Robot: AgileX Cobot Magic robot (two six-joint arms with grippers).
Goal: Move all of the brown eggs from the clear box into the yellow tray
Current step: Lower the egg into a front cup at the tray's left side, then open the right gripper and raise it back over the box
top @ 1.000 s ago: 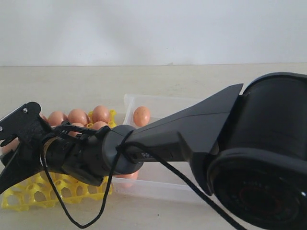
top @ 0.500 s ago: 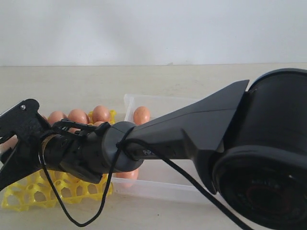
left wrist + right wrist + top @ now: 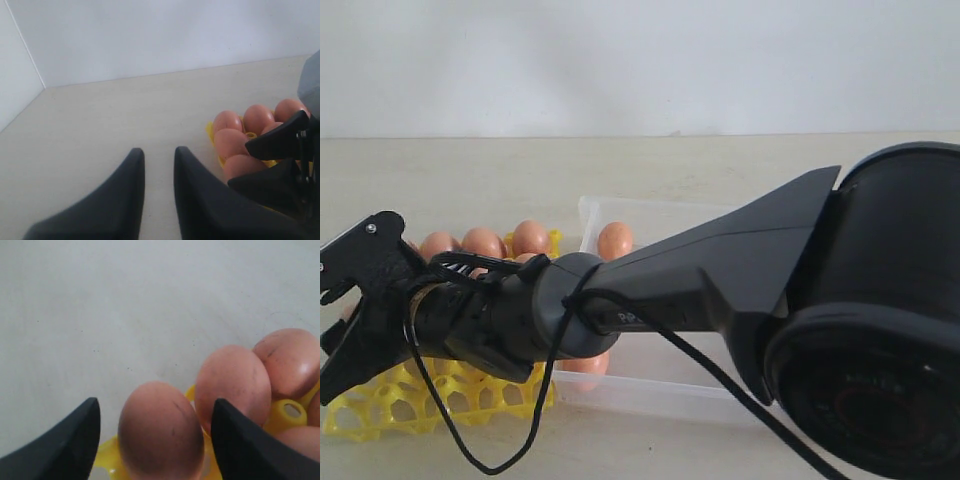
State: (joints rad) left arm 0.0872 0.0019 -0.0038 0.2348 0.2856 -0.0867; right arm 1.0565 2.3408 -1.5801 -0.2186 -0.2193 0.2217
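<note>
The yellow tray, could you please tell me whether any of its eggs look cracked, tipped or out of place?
One stands out: the brown egg at the yellow tray's left edge lies tipped on its side, but the shells are whole, with only faint dark specks.

1. This looks like a robotics lab or test bench. A bulky black robot arm [image 3: 720, 270] fills the right and centre of the exterior view, and a loose black cable [image 3: 544, 395] hangs from it at lower left.
2. A plain white wall [image 3: 620, 60] spans the top of the frame.
3. Below it, a pale, matte counter [image 3: 520, 170] runs across the middle.
4. The counter carries trial props. A yellow tray [image 3: 380, 405] sits at lower left, and a clear box [image 3: 650, 395] at centre holds brown eggs [image 3: 616, 241].
</note>
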